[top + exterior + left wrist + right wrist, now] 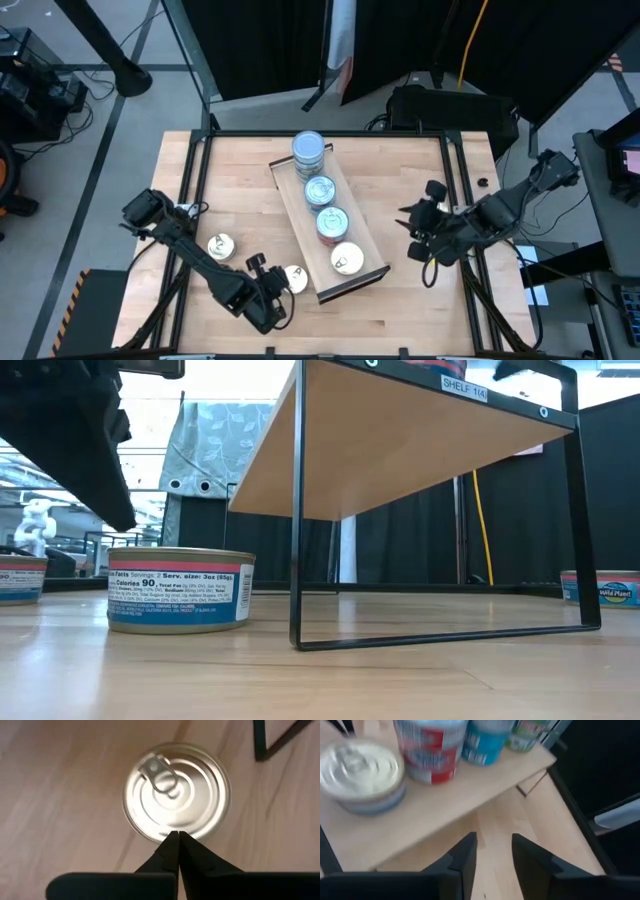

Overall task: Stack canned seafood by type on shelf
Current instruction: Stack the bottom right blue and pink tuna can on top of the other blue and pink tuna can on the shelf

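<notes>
L gripper (275, 290) sits at the table's near edge, fingers (170, 851) pressed tip to tip, clenched on nothing, just over a silver pull-tab tin (176, 791) that rests on the tabletop (400, 310) right beside the shelf's near end. A second pull-tab tin (221, 246) lies a bit further back, alongside the L arm, near it but apart. The shelf (368, 250) runs diagonally across the mid table w/ a row of cans on it: a cream pull-tab can (346, 258) at the near end, then two blue-topped cans (331, 222) (319, 190), then a stack of blue-white tins (308, 153) at the far end. R gripper (492, 851) is off to the shelf's right side, above bare wood, fingers parted w/ a narrow gap, nothing between them; its wrist view looks past them at the shelf's cans. Low view: a labelled tin (180, 588) stands just beside the shelf's black frame leg (297, 510).
</notes>
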